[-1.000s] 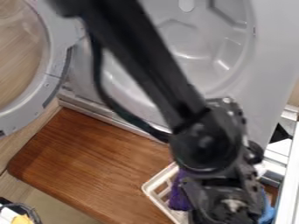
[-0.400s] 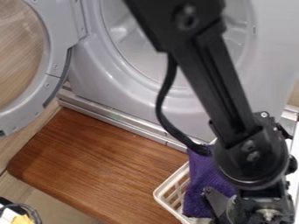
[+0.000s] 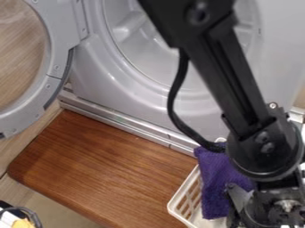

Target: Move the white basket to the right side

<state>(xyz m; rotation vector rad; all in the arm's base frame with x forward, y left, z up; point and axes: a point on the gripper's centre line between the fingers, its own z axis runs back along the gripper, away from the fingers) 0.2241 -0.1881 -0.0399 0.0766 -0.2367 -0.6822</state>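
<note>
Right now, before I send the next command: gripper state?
Gripper: at the white basket, beside the purple cloth; partly open; whether it holds anything cannot be told.

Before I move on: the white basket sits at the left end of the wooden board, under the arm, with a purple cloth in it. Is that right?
Not quite: in the camera view the white basket is at the right end of the wooden board. It is under the arm, with the purple cloth in it.

A black robot arm [image 3: 223,67] with a curved black cable [image 3: 173,104] features a rounded joint housing [image 3: 262,156] beside the end effector [image 3: 262,213].
</note>
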